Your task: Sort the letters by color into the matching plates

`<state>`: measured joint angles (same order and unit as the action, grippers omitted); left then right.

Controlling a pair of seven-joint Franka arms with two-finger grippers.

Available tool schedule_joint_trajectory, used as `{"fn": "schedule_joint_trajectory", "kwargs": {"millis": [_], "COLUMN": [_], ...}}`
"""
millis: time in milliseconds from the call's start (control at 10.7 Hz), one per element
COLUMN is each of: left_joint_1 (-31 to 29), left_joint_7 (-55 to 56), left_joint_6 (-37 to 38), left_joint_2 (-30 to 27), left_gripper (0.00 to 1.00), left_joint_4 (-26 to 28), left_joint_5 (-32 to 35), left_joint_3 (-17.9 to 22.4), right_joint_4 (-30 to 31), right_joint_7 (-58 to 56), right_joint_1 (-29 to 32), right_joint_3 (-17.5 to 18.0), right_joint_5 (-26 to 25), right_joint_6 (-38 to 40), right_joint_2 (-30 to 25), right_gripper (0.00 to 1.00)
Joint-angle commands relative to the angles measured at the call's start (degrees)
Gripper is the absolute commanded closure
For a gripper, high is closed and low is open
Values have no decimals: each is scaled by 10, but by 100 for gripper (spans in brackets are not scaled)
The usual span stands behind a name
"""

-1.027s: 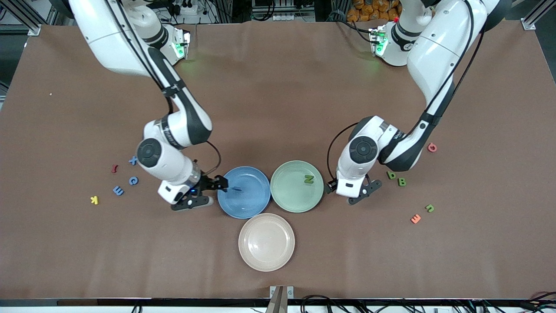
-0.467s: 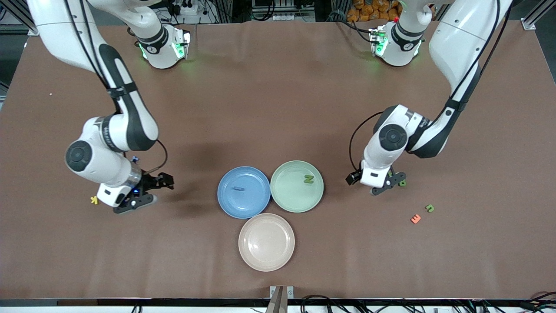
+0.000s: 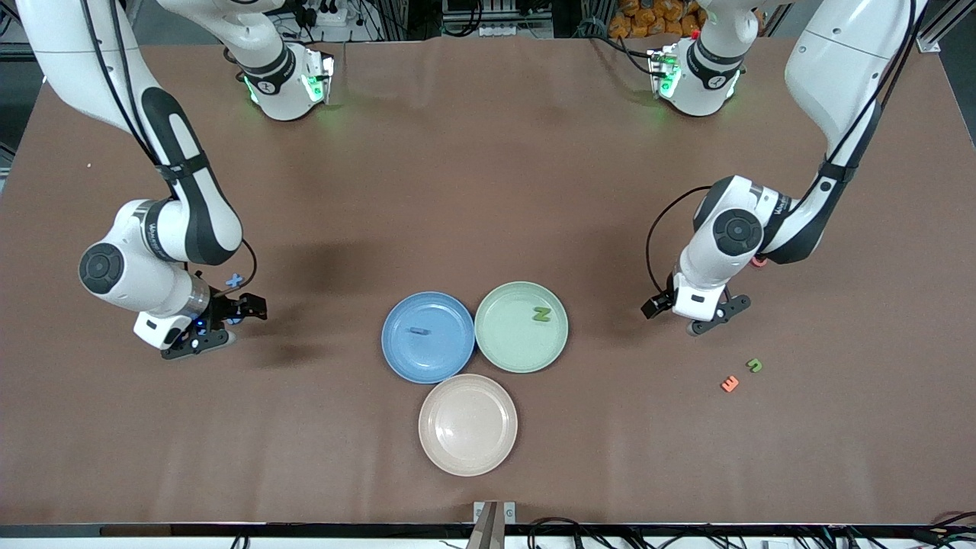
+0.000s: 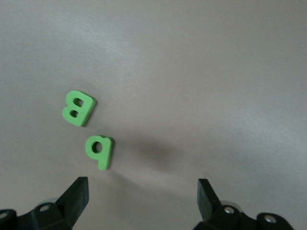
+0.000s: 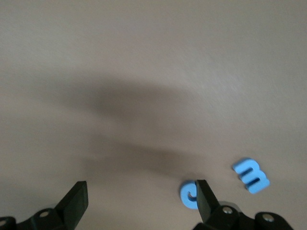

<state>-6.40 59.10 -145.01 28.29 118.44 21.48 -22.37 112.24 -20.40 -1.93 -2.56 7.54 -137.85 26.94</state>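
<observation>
Hidden under the arms in the front view, 2 green letters [image 4: 88, 127] show before the spread left gripper [image 4: 144, 199] and 2 blue letters [image 5: 225, 184], perhaps C and M, by the spread right gripper [image 5: 139, 201].

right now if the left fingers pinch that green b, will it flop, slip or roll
The green B looks like a thick, flat-faced block, so probably stiff, not floppy. Lying flat on the table, it should slide rather than roll. It is small compared with the open left gripper fingers, so likely light.
</observation>
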Motion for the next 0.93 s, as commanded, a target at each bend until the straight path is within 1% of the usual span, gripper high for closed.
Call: {"fn": "schedule_joint_trajectory", "kwargs": {"millis": [0, 280, 560, 840], "left_joint_1": [-10, -41, -41, -40], "left_joint_7": [0, 0, -1, 0], "left_joint_6": [-13, -33, -53, -55], "left_joint_2": [5, 24, 40, 48], "left_gripper": [0, 0, 0, 0], "left_joint_4": [6, 7, 6, 3], "left_joint_5": [20, 83, 86, 86], "left_joint_3": [0, 0, 0, 0], "right_joint_4": [87, 127, 156, 181], "right_joint_7": [-3, -3, -3, -1], "right_joint_1": [24, 43, 59, 59], "right_joint_3": [5, 5, 6, 6], "right_joint_5": [-10, -10, -9, -8], "right_joint_6": [-69, -104, -117, -137], "right_joint_2": [-33, -37, -50, -47], "right_gripper": [0, 0, 0, 0]}}
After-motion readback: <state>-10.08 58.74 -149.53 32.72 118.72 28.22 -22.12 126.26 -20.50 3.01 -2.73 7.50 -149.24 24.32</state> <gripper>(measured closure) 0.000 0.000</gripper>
